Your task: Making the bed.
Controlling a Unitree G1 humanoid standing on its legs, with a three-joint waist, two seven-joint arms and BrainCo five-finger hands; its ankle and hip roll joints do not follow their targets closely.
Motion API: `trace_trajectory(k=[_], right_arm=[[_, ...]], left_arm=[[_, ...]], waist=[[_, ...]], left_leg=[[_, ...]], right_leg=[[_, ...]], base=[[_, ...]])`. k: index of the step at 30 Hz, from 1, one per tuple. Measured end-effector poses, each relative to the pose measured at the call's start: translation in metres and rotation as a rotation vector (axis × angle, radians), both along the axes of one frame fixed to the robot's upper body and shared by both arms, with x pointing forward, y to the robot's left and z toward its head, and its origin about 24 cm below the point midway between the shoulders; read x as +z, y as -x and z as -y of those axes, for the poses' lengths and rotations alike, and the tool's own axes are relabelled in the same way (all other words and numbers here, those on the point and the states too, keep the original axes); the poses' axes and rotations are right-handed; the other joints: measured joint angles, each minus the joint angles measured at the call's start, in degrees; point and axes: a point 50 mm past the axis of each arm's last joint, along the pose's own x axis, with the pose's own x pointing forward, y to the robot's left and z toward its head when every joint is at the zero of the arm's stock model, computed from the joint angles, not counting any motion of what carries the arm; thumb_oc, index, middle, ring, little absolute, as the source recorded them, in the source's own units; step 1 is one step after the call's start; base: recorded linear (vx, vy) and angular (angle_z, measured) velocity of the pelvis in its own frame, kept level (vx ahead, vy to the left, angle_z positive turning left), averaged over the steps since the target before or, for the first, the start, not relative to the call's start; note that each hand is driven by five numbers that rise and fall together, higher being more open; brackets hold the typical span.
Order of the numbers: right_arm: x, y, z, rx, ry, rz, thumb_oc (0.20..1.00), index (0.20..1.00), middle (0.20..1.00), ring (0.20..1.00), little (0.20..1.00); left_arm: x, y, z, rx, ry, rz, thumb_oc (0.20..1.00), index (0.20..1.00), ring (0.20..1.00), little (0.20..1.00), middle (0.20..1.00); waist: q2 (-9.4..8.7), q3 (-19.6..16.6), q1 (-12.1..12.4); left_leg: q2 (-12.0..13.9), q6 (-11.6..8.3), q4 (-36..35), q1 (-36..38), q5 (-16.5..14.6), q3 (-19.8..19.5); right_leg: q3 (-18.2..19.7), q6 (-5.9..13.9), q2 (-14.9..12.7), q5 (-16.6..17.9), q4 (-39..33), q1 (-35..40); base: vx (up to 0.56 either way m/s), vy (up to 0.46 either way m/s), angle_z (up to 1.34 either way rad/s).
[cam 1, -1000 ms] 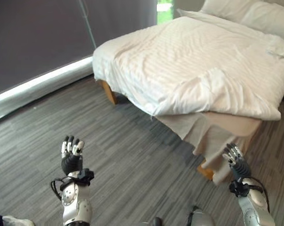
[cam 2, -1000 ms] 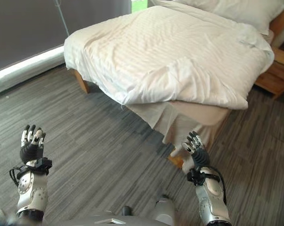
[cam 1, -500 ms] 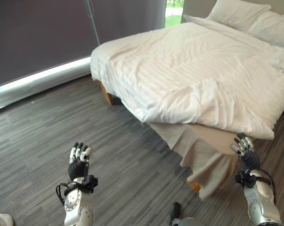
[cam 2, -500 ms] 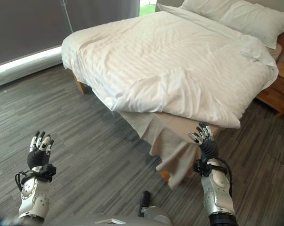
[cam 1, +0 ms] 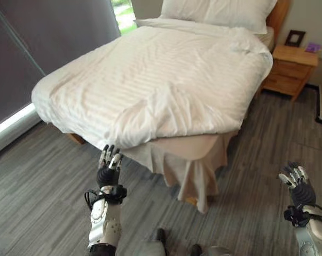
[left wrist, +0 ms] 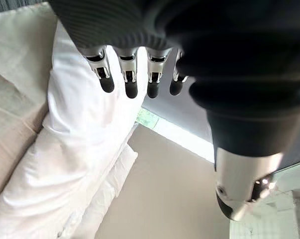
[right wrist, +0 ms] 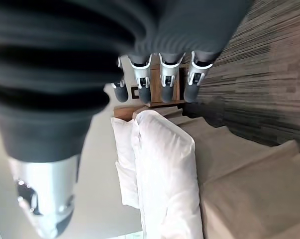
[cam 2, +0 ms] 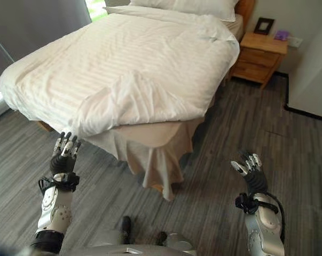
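A wooden-framed bed [cam 1: 75, 138] stands on the grey wood-grain plank floor [cam 1: 32, 181], covered by a white striped duvet [cam 1: 166, 69] that lies rumpled, with a raised fold near the foot corner closest to the robot. Below that corner the duvet edge stops short, and a beige sheet [cam 1: 195, 160] hangs in loose folds down toward the floor. Two white pillows [cam 1: 219, 10] lie side by side at the far head end, against a wooden headboard [cam 1: 278, 16]. Just beside the head of the bed stands a light wooden nightstand [cam 1: 289, 69] with a small dark picture frame [cam 1: 295, 37] upright on its top. A dark grey curtain [cam 1: 48, 32] hangs along the left side of the bed, with a strip of daylight at its foot. The left hand [cam 1: 108, 168] is raised in front of the duvet's near edge, apart from the cloth, its fingers [left wrist: 131, 74] straight, loosely spread and holding nothing. The right hand [cam 1: 297, 184] is raised over the floor, well apart from the bed, its fingers [right wrist: 167, 79] likewise straight, slightly spread and empty.
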Motion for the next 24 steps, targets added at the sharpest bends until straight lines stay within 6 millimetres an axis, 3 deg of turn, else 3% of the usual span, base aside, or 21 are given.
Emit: trace_trajectory(k=[3, 4, 5, 7, 9, 13, 18, 21, 24], right_arm=[[0.000, -0.009, -0.003, 0.003, -0.017, 0.012, 1.000, 1.000, 1.000, 1.000, 1.000], [0.007, -0.018, -0.004, 0.015, -0.012, 0.041, 1.000, 1.000, 1.000, 1.000, 1.000], [0.010, -0.022, -0.005, 0.022, -0.010, 0.054, 1.000, 1.000, 1.000, 1.000, 1.000], [0.020, -0.035, -0.008, 0.056, 0.010, 0.090, 1.000, 1.000, 1.000, 1.000, 1.000], [0.027, -0.043, -0.008, 0.078, 0.038, 0.106, 1.000, 1.000, 1.000, 1.000, 1.000], [0.026, -0.043, -0.011, 0.094, 0.047, 0.098, 1.000, 1.000, 1.000, 1.000, 1.000], [0.021, -0.043, -0.018, 0.126, 0.047, 0.079, 1.000, 1.000, 1.000, 1.000, 1.000], [0.015, -0.039, -0.021, 0.129, 0.050, 0.055, 1.000, 1.000, 1.000, 1.000, 1.000], [0.009, -0.035, -0.024, 0.131, 0.040, 0.026, 1.000, 1.000, 1.000, 1.000, 1.000]], left_arm=[[-0.002, 0.011, -0.019, 0.087, 0.053, 0.005, 1.000, 1.000, 1.000, 1.000, 1.000], [-0.007, 0.023, -0.032, 0.157, 0.077, -0.006, 1.000, 1.000, 1.000, 1.000, 1.000], [-0.008, 0.028, -0.038, 0.189, 0.079, -0.012, 1.000, 1.000, 1.000, 1.000, 1.000], [-0.009, 0.041, -0.053, 0.283, 0.080, -0.020, 1.000, 1.000, 1.000, 1.000, 1.000], [-0.010, 0.044, -0.058, 0.320, 0.081, -0.020, 1.000, 1.000, 1.000, 1.000, 1.000], [-0.009, 0.044, -0.060, 0.329, 0.072, -0.021, 1.000, 1.000, 1.000, 1.000, 1.000], [-0.010, 0.040, -0.055, 0.317, 0.078, -0.030, 1.000, 1.000, 1.000, 1.000, 1.000], [-0.010, 0.032, -0.044, 0.264, 0.081, -0.030, 1.000, 1.000, 1.000, 1.000, 1.000], [-0.008, 0.022, -0.035, 0.218, 0.081, -0.020, 1.000, 1.000, 1.000, 1.000, 1.000]], waist=[[-2.61, -0.4, 2.6], [-1.98, -0.9, 3.5], [-1.67, -1.1, 3.7], [0.15, -0.9, 4.9], [0.09, -1.0, 6.1], [-0.16, -0.9, 8.0], [-1.55, -1.2, 7.9], [-2.49, -1.5, 7.6], [-1.64, -0.4, 6.0]], left_leg=[[-3.2, 0.55, -2.9, 1.9, 0.2, 0.4], [-3.7, 2.89, -4.2, 2.9, 1.8, 0.3], [-3.3, 3.54, -4.8, 3.3, 1.3, 0.4], [-1.6, 3.69, -6.4, 4.3, 0.8, -2.8], [-2.5, 2.56, -6.7, 4.4, 0.0, -2.8], [-2.7, 2.19, -5.6, 4.3, -0.6, -1.5], [-4.3, 3.00, -4.8, 3.4, -1.1, -0.9], [-5.9, 4.96, -4.9, 3.6, -2.3, 0.3], [-6.1, 6.50, -6.3, 5.6, -1.9, -0.1]], right_leg=[[-1.4, 0.40, -0.3, 0.5, -1.3, 0.6], [-0.9, 1.26, 0.6, 1.2, -1.1, 0.8], [-0.1, 1.26, 1.1, 1.2, -0.9, 0.9], [3.7, 0.87, 1.4, -0.9, 3.0, -0.9], [4.6, 1.19, -1.8, -0.3, -0.2, -0.1], [4.4, 1.62, -2.2, 0.7, -2.2, 1.0], [5.2, 3.43, -3.8, 0.9, -2.0, 0.4], [7.2, 5.26, -5.9, -0.1, 3.3, -1.9], [10.1, 6.45, -6.7, -0.1, 15.1, -6.5]], base=[[0.13, 0.127, 0.31], [0.11, 0.084, 0.29], [0.12, 0.086, 0.21], [0.09, 0.056, 0.17], [0.05, 0.033, 0.06], [0.04, 0.075, 0.02], [0.03, 0.053, -0.05], [-0.01, 0.097, -0.18], [0.03, 0.073, 0.06]])
